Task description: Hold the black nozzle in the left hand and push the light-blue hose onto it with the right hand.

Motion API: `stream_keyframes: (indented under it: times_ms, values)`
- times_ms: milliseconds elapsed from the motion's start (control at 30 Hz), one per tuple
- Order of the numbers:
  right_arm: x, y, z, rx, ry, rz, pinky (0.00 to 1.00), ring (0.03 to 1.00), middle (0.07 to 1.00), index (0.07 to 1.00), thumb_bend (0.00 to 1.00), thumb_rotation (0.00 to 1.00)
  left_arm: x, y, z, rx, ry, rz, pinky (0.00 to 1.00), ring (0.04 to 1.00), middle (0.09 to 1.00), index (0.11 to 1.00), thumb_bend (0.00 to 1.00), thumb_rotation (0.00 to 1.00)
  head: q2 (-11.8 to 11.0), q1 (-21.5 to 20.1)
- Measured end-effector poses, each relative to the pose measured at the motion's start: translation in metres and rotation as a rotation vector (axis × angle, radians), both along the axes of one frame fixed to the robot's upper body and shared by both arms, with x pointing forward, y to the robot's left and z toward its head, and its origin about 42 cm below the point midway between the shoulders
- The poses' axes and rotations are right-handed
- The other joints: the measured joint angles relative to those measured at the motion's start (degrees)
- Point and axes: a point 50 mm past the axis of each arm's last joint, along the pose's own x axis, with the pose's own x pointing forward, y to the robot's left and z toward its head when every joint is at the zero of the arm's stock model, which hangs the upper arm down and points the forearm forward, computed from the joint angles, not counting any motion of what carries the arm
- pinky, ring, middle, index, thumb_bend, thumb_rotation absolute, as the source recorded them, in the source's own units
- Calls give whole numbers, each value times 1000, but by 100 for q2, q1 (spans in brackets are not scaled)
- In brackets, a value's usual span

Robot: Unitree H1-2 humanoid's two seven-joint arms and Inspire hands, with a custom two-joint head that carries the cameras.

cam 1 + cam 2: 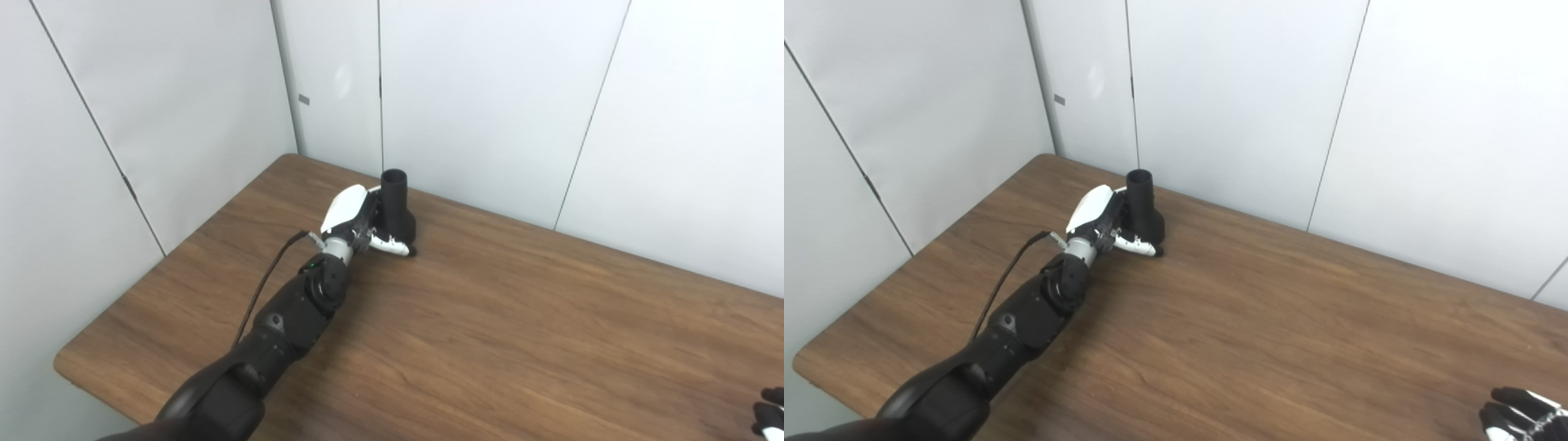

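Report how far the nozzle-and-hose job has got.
Done: the left hand has reached the black nozzle, which stands upright near the table's far edge. In hand: its fingers wrap the nozzle's base; whether the hold is firm I cannot tell. Left: everything with the hose, which shows in neither view. The right hand waits at the bottom right corner, holding nothing visible.

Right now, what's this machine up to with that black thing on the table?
The robot's left hand is wrapped around the black nozzle, which stands upright on the wooden table near the back wall, open end up. Its right hand sits at the table's near right edge, barely in view, holding nothing that can be seen. The light-blue hose meant to go onto the nozzle is not in the pictures, so the joining has not started.
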Motion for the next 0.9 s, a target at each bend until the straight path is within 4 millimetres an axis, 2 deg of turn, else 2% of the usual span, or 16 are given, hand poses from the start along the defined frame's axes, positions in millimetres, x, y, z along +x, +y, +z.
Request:
stream_keyframes:
  times_ms: [200, 433, 467, 500, 567, 700, 900]
  values:
    - [0, 0, 0, 2, 1, 5, 496, 607, 625, 579, 360, 187, -1, -2, -1, 68, 5, -33, 594, 641, 658, 674, 974, 0, 26, 0]
    - [-1, 0, 2, -2, -3, 6, 495, 606, 626, 579, 358, 176, -5, -1, -9, 78, -31, -41, 533, 561, 565, 561, 902, 0, 35, 0]
    - [-1, 0, 2, -3, -3, 6, 496, 607, 625, 578, 358, 176, -5, -1, -11, 81, -44, -41, 523, 551, 557, 526, 716, 23, 35, 0]
    - [-1, 0, 2, -3, -3, 6, 500, 610, 628, 579, 357, 174, -6, -1, -13, 84, -54, -43, 513, 541, 551, 508, 620, 36, 35, 0]
    - [-1, 0, 2, -3, -2, 7, 503, 614, 630, 581, 359, 168, -6, -2, -15, 90, -62, -42, 483, 516, 515, 492, 544, 17, 35, 0]
    - [-1, 0, 2, -4, -1, 10, 511, 621, 635, 587, 351, 168, -9, -6, -22, 83, -93, -31, 419, 461, 483, 491, 525, 0, 70, 0]
    - [-2, 0, 5, -7, -8, 18, 526, 632, 647, 598, 346, 167, -8, -11, -24, 115, -120, -66, 377, 417, 456, 501, 523, 0, 79, 0]
